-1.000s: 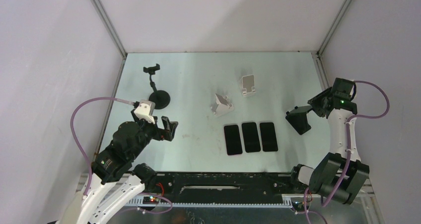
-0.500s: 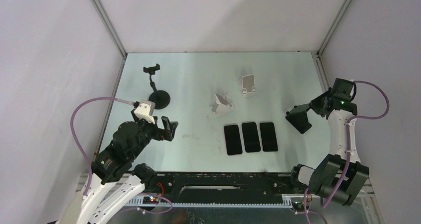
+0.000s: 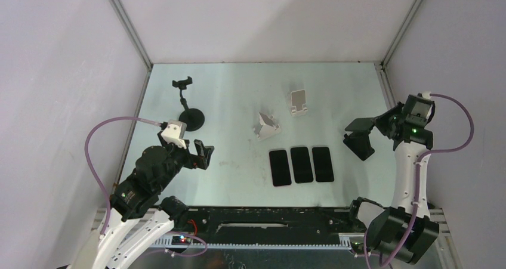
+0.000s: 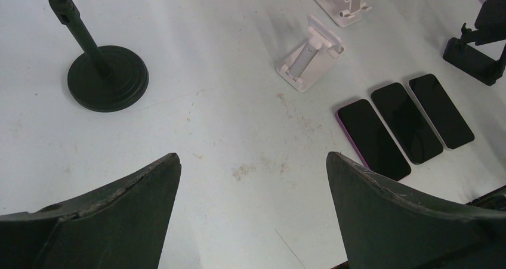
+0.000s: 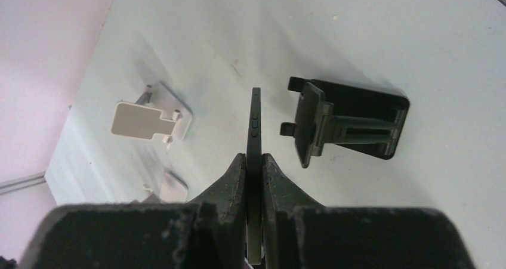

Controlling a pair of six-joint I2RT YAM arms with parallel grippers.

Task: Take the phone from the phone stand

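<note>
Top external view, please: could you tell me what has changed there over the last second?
The right end effector, shut on the phone, has lifted it off the black phone stand as the wrist pulled slightly rightward; phone and stand are now apart. The left end effector, open, the three flat phones and the white stands stayed put.

Right claw (image 5: 255, 164) lifted phone (image 5: 255, 117) off black stand (image 5: 349, 129); phone now beside it, apart.

Top view high, downward; wrist views low, forward, the black stand (image 5: 349, 126) common to all
</note>
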